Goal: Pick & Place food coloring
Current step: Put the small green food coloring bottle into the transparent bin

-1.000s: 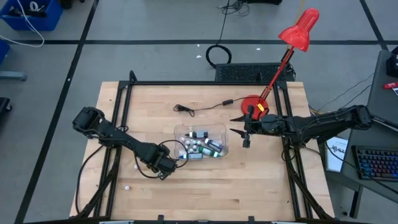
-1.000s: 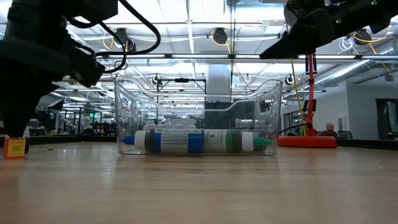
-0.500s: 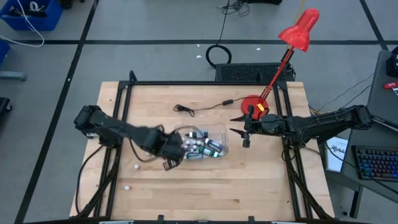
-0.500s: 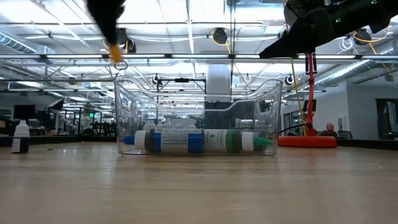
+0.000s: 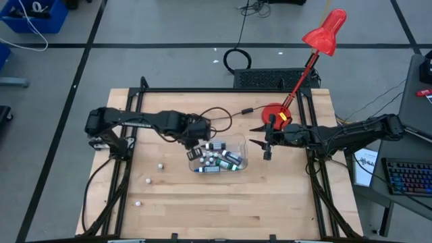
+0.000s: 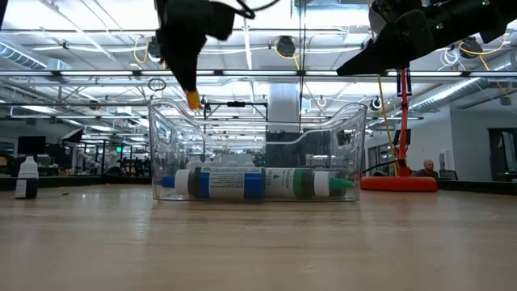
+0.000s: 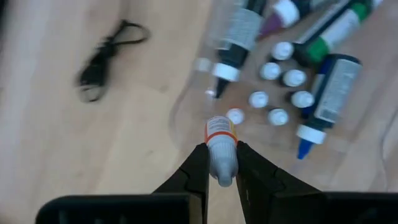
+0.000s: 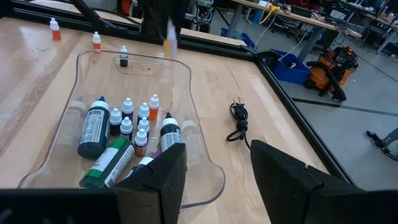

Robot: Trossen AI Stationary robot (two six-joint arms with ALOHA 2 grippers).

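The left gripper (image 7: 219, 163) hangs over the clear tub's (image 5: 239, 143) rim, its fingers clenched on a small food coloring bottle (image 7: 220, 146). The right gripper (image 5: 260, 144) waits beside the tub, fingers apart and empty.

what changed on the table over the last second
The left gripper, shut on a small orange-labelled bottle, lifted from the table's front-left area and swung across to hang over the left end of the clear tub. A dark bottle it had been hiding in the low view now stands in plain sight. The right gripper stayed open beside the tub, and the bottles in the tub did not move.
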